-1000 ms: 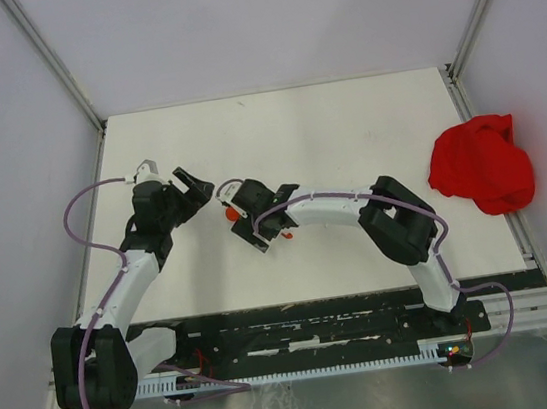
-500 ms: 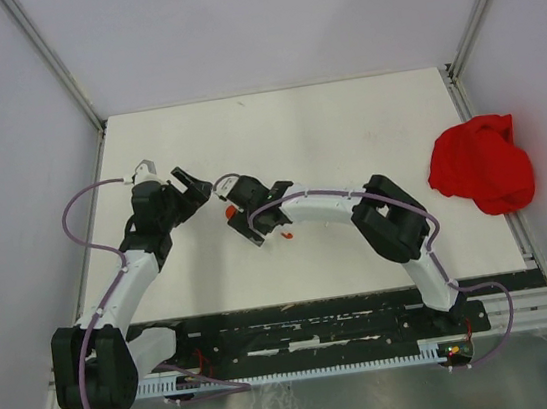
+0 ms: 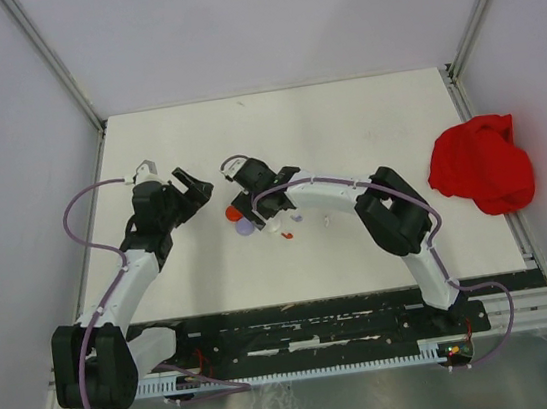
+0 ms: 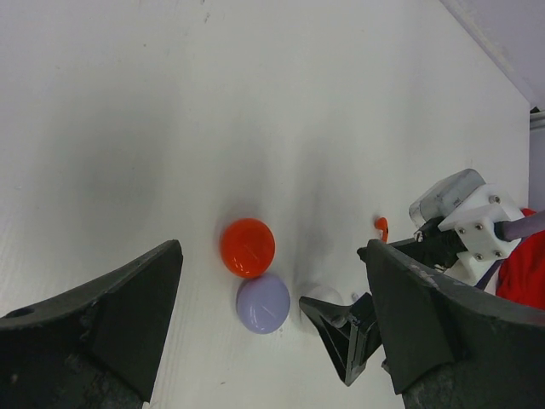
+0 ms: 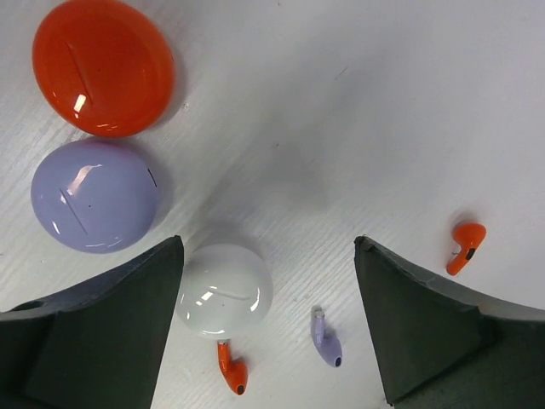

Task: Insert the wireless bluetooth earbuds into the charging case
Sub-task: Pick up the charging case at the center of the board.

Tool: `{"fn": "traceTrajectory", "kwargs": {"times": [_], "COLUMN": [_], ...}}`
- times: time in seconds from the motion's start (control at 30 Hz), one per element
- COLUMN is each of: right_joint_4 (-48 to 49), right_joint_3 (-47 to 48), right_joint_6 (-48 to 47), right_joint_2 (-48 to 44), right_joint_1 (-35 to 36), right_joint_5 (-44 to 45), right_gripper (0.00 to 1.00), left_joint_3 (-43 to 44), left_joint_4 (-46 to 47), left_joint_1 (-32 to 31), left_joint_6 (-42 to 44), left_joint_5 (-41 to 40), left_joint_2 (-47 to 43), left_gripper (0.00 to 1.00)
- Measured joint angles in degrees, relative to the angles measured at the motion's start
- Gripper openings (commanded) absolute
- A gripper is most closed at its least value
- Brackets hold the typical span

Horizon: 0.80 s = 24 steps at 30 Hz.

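Observation:
Three closed round cases lie together: red (image 5: 103,66), purple (image 5: 94,195) and white (image 5: 225,290). A red earbud (image 5: 230,368) touches the white case's near edge. A purple earbud (image 5: 324,342) lies beside it and another red earbud (image 5: 467,243) lies further right. My right gripper (image 5: 268,341) is open and empty, hovering above the white case and these earbuds. My left gripper (image 4: 272,341) is open and empty, left of the red case (image 4: 248,247) and purple case (image 4: 263,302). The white earbuds are not clearly seen.
A crumpled red cloth (image 3: 481,165) lies at the table's right edge. In the top view the left gripper (image 3: 193,185) and right gripper (image 3: 246,201) are close together, with the red case (image 3: 233,213) between them. Side walls bound the table.
My right gripper has shifted toward the back, uncovering the purple case and small earbuds beside it. The left arm has hardly moved.

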Motion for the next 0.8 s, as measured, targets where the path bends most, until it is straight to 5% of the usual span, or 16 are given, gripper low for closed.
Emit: {"fn": "traceTrajectory", "kwargs": {"times": [0.8], "right_joint_4": [-1.7], "right_joint_3": [-4.5], "right_joint_6": [7.8], "right_joint_2": [-3.7], "right_joint_1": [0.0], "right_joint_5": [-3.2], "right_gripper": [0.87], "left_joint_3": [-0.4], "left_joint_4": [0.1], "left_joint_1": [0.0], "left_joint_6": [0.0], "left_joint_5": [0.1], "left_joint_2": [1.0], "left_gripper": [0.95]}}
